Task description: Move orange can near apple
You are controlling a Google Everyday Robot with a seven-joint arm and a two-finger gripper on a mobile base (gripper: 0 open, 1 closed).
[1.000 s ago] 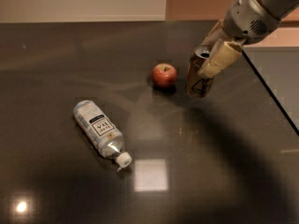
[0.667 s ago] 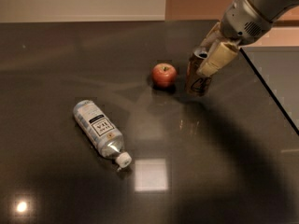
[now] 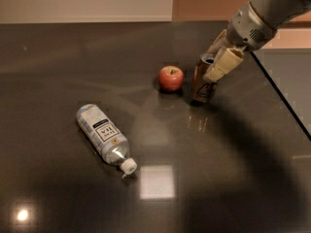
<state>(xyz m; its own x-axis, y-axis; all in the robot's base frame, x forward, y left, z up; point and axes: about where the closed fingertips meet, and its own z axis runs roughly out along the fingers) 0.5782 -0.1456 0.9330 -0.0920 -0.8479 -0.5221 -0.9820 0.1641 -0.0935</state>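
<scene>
The orange can (image 3: 203, 87) is held a little above the dark table (image 3: 160, 144) just right of the red apple (image 3: 171, 78), a small gap between them. It has bronze sides and a silver top. My gripper (image 3: 212, 65) comes in from the upper right and grips the can's upper part. One cream finger (image 3: 224, 63) lies against the can's right side; the other finger sits behind the can's top. The can's base hangs just above the table.
A clear plastic bottle (image 3: 103, 135) with a white cap lies on its side at the left front. The table's right edge (image 3: 284, 103) runs diagonally just past the arm. A wall runs along the back.
The can has moved down and slightly left. The gripper stays on the can beside the apple and has moved down with it.
</scene>
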